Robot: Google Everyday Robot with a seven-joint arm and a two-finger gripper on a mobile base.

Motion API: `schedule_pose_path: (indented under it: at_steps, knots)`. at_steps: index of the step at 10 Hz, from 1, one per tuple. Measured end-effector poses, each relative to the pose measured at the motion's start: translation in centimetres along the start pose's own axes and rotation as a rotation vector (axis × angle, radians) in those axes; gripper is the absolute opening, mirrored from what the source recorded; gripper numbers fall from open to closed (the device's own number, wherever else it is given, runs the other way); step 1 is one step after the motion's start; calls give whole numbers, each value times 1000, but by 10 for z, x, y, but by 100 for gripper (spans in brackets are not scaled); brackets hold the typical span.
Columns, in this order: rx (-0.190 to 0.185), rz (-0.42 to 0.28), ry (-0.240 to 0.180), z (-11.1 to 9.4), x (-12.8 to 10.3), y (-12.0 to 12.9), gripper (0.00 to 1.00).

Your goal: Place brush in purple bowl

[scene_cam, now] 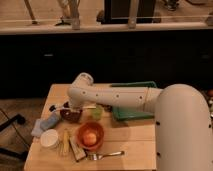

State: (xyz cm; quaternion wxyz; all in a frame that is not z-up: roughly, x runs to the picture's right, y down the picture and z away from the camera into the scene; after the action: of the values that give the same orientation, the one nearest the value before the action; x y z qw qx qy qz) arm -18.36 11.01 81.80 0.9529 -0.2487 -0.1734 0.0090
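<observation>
The dark purple bowl (71, 116) stands on the left part of the wooden table (135, 142). My gripper (63, 106) is at the end of the white arm (112, 96), just above the bowl's back rim. A small white and dark piece (53, 107) sticks out to the left of the gripper; I cannot tell whether it is the brush. A tan oblong thing (76, 149) that may be a brush lies near the front edge, left of the fork.
An orange bowl (90, 135) holds a round fruit. Near it are a small green cup (97, 113), a white cup (49, 139), pale sticks (65, 142), a fork (106, 155), and a blue cloth (45, 125) at the left edge. A green tray (131, 114) lies under the arm.
</observation>
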Motion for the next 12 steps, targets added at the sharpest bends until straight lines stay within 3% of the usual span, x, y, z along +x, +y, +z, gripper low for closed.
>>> schedule_pose_path:
  at_steps: [8, 12]
  knots:
    - [-25, 15, -18, 8, 5, 1, 78]
    - [-44, 1, -32, 10, 6, 1, 80]
